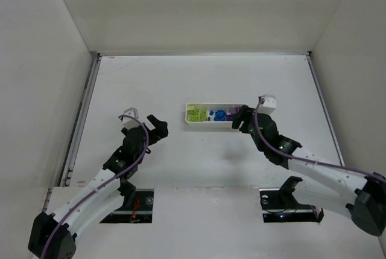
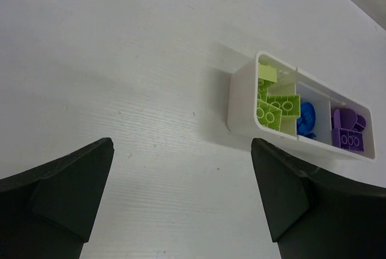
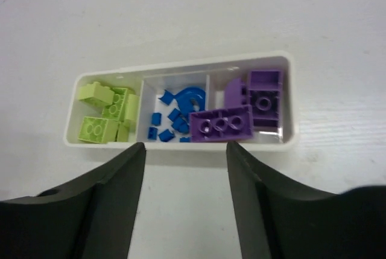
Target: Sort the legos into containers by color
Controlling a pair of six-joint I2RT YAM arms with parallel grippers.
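The white three-compartment tray (image 1: pixel 205 124) lies at the middle of the table. Yellow-green legos (image 3: pixel 105 111) fill its left compartment, blue legos (image 3: pixel 178 111) the middle, purple legos (image 3: pixel 262 93) the right. One purple plate (image 3: pixel 221 123) lies tilted across the divider between the blue and purple compartments. My right gripper (image 1: pixel 239 119) is open and empty at the tray's right end, fingertips just short of its near wall (image 3: pixel 181 148). My left gripper (image 1: pixel 158 127) is open and empty, left of the tray and apart from it. The tray also shows in the left wrist view (image 2: pixel 240 102).
White walls enclose the table on the left, back and right. The tray's short left wall faces the left gripper (image 2: pixel 181 144). No loose bricks show on the table surface (image 1: pixel 205 84).
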